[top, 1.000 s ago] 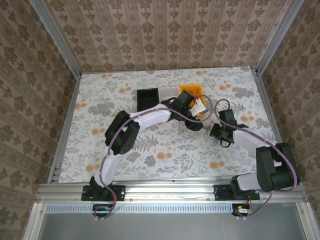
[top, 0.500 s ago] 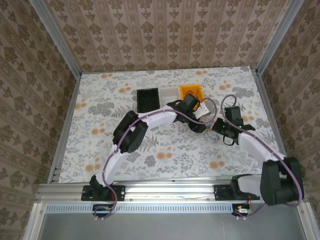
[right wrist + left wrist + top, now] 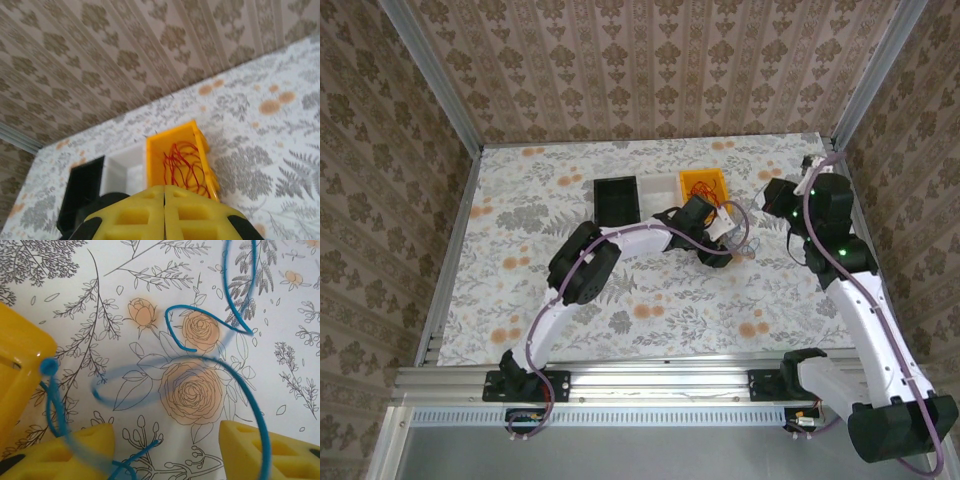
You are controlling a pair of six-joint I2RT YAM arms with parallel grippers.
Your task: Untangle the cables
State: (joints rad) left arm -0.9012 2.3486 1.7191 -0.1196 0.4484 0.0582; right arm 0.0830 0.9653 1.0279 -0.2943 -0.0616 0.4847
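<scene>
A thin blue cable (image 3: 200, 360) lies in loose loops on the flowered table. My left gripper (image 3: 165, 455) hangs low over it, open. One strand of the cable runs across the left finger (image 3: 75, 452), and the loops pass over and beside the right finger (image 3: 272, 450). In the top view this gripper (image 3: 725, 238) sits just in front of the orange bin (image 3: 703, 183). A bunch of red cables (image 3: 182, 165) lies inside the orange bin (image 3: 152, 165). My right gripper (image 3: 164, 200) is shut on a strand of the blue cable. It is held high at the table's far right (image 3: 772, 195), looking toward the bins.
A white bin (image 3: 122, 172) and a black bin (image 3: 82, 185) stand in a row left of the orange one. A corner of the orange bin (image 3: 17, 365) is close to my left gripper. The wallpapered back wall and a metal frame border the table.
My right arm has lifted from low near the cable and swung up toward the far right. My left gripper has shifted slightly right, in front of the orange bin.
</scene>
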